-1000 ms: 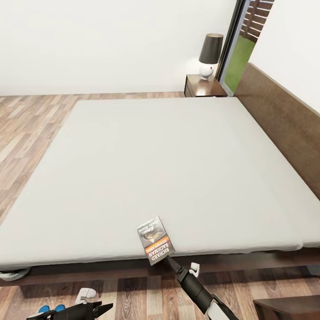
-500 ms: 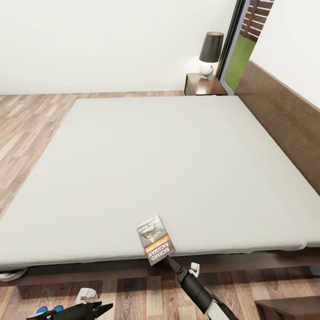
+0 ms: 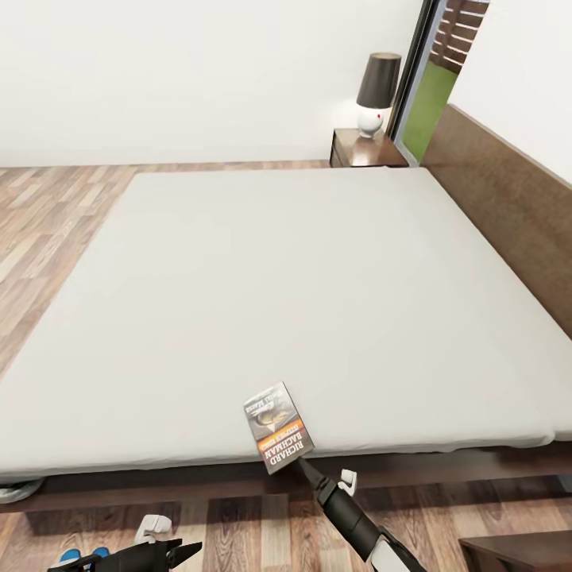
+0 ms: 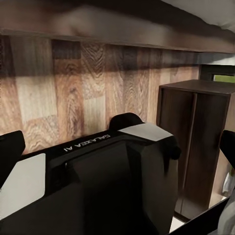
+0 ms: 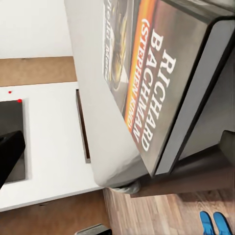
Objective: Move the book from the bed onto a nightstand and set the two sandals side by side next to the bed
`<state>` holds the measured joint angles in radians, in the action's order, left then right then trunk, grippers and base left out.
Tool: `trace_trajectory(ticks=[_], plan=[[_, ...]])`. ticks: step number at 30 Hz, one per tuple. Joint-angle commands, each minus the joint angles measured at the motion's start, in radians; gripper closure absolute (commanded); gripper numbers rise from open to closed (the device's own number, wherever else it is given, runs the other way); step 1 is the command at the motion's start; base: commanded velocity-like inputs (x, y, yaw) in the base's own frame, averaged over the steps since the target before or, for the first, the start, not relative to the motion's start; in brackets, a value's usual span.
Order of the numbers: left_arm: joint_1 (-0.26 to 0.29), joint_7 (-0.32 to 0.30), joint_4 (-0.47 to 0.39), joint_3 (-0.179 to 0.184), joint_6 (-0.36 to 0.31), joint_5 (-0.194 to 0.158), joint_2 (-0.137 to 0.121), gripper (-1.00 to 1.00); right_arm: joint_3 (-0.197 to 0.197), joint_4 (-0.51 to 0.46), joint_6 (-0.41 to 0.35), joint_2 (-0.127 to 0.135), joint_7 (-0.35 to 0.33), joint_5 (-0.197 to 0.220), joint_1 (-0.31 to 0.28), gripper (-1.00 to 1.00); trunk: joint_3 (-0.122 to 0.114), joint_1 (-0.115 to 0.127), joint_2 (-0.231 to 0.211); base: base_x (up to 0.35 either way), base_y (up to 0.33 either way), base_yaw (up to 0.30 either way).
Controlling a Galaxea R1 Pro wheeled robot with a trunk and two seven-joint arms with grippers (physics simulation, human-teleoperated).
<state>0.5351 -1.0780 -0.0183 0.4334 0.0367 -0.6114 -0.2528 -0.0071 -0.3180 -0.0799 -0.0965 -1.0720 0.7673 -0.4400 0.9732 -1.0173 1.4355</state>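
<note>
The book (image 3: 276, 427) lies cover up at the near edge of the bed (image 3: 302, 270), one corner hanging over the mattress edge. My right gripper (image 3: 304, 468) is just below that corner, open. In the right wrist view the book (image 5: 156, 83) is close ahead, with "Richard Bachman" readable. Low over the floor in front of the bed, my left gripper (image 3: 181, 550) is open and holds nothing. The two blue sandals (image 3: 86, 554) lie together on the floor at the bottom left; the right wrist view also catches the sandals (image 5: 215, 223). A nightstand (image 3: 364, 149) stands beyond the bed by the headboard.
A lamp (image 3: 376, 89) with a dark shade stands on the nightstand. A second dark-brown cabinet (image 3: 516, 554) sits at the near right by the bed; the same cabinet (image 4: 196, 142) is close in the left wrist view. Wood-plank floor runs along the bed's left side.
The whole view has shifted slightly, so the camera moved. The book and both grippers hold their places.
</note>
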Motion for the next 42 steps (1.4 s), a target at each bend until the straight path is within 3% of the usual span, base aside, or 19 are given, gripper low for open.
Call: trace_trajectory(ticks=[1,12,42], plan=[[0.000,-0.002,0.000,0.008,0.004,-0.007,0.000,-1.00,-0.001,0.000,-0.008,0.000,-0.003,0.006,0.000,-1.00,0.004,-0.004,0.008,0.000,0.000,0.000],[0.000,-0.002,0.000,0.008,0.003,-0.007,0.000,-1.00,-0.001,0.000,-0.008,0.000,-0.003,0.006,-0.001,-1.00,0.038,-0.046,0.085,0.000,0.000,0.000],[0.000,-0.003,0.000,0.008,0.002,-0.007,0.000,-1.00,-0.001,0.000,-0.008,0.000,-0.003,0.006,0.000,-1.00,0.038,-0.046,0.085,0.000,0.057,0.000]])
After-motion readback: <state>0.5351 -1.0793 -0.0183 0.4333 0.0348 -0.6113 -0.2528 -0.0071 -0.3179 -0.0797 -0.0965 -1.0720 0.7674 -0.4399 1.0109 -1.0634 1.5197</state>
